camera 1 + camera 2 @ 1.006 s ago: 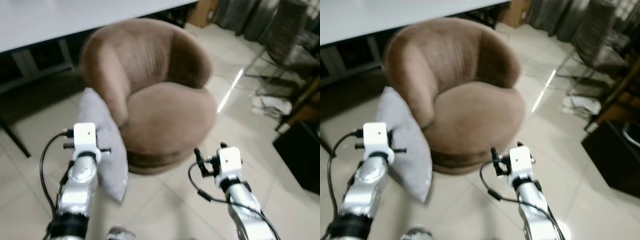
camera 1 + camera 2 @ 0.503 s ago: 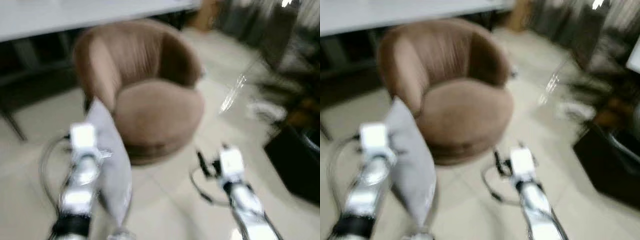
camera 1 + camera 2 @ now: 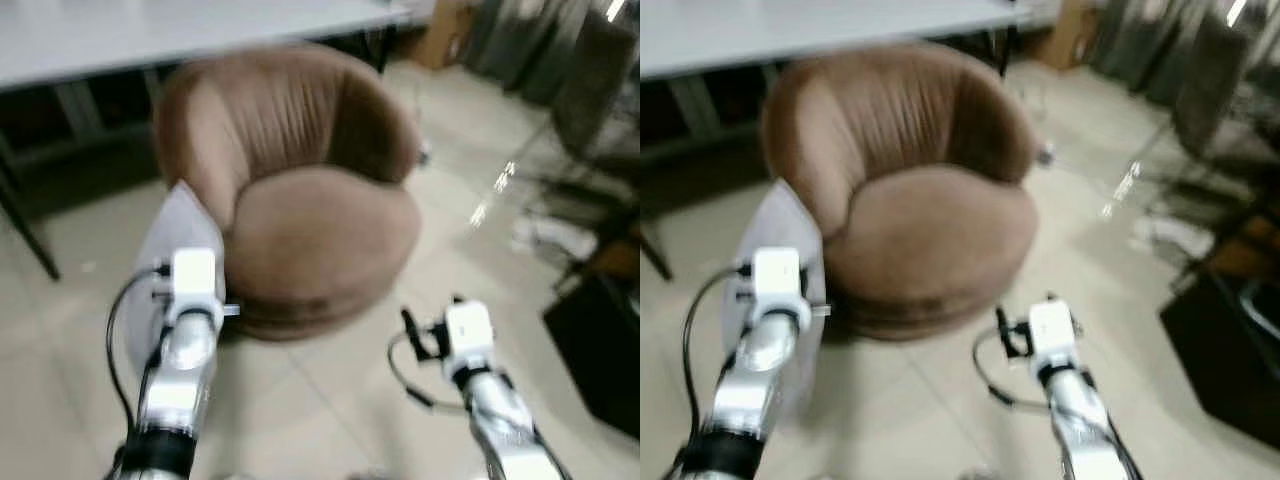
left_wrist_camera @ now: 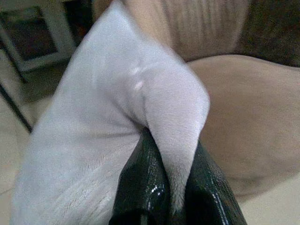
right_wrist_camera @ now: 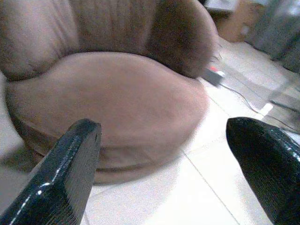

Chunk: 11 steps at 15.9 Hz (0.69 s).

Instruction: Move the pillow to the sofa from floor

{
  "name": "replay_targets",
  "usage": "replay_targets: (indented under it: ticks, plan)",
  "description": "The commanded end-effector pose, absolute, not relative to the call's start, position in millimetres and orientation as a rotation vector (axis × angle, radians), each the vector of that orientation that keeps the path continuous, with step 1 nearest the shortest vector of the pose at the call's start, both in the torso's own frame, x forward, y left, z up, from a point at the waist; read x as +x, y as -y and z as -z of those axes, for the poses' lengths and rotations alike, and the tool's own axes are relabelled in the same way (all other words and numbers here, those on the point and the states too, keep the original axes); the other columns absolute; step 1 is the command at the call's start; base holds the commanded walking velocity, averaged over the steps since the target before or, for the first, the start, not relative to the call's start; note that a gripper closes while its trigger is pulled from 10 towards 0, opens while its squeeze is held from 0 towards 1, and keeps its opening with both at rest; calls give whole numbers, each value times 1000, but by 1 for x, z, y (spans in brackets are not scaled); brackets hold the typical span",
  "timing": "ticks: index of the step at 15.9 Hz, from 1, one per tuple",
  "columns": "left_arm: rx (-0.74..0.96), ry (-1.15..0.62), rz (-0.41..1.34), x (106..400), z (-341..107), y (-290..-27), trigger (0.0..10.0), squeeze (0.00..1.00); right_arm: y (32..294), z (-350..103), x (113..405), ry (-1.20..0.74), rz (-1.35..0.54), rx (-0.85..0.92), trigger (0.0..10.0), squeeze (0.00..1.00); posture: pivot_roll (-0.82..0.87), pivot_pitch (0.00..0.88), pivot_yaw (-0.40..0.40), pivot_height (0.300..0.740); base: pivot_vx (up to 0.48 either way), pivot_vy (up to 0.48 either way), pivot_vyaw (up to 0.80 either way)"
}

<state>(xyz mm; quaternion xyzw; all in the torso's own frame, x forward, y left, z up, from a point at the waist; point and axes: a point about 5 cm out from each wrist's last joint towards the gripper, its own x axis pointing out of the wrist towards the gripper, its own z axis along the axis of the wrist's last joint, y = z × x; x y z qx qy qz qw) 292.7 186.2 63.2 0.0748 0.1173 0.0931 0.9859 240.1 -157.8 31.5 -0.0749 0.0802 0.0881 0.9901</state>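
Two arms frame your view, and only the left one carries anything. Your left gripper (image 4: 171, 187) has its fingers (image 4: 140, 187) pinched on a fold of the grey pillow (image 4: 93, 126), so the cushion hangs off the floor (image 3: 330, 400) from one edge, upright and flat against the arm. That grip suits carrying, but judge it a thin hold: only a ridge of fabric sits between the fingers, and a swing could tug it loose.

Your right gripper (image 5: 173, 154) is spread wide and holds nothing. It points at the front of the sofa (image 3: 310, 230), probably kept free for balance or to steady the pillow later.

Just ahead, the pillow hangs beside the sofa's left flank, near it; whether they touch you cannot tell, as the head views are blurred. The round seat lies bare, with the curved back rising behind and on both sides, so the open way in is over the front rim or the low left arm. You need to lift the pillow above that rim and bring it rightward.

Pale tile between you and the sofa gives stepping room. Behind the sofa runs a white worktop (image 3: 150, 35). Off to the far right stand a dark box (image 3: 600, 340) and some chair legs (image 3: 540, 170), well apart from your path.
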Motion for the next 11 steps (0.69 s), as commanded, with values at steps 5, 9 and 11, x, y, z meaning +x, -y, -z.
replay_targets:
  ticks: [5,9,11]
  plan:
    - [145,-161,-217,299,-80,-193,0,0,152,-37,239,-144,-185,-137,10000,102,122,61,-96,740,288,0,0]
    - [149,-165,-216,299,-81,-193,0,0,151,-37,238,-146,-186,-138,10000,106,113,67,-94,740,480,0,0]
    - [160,-154,-208,300,-84,-191,0,0,152,-37,236,-151,-185,-139,10000,106,112,67,-94,740,480,0,0]
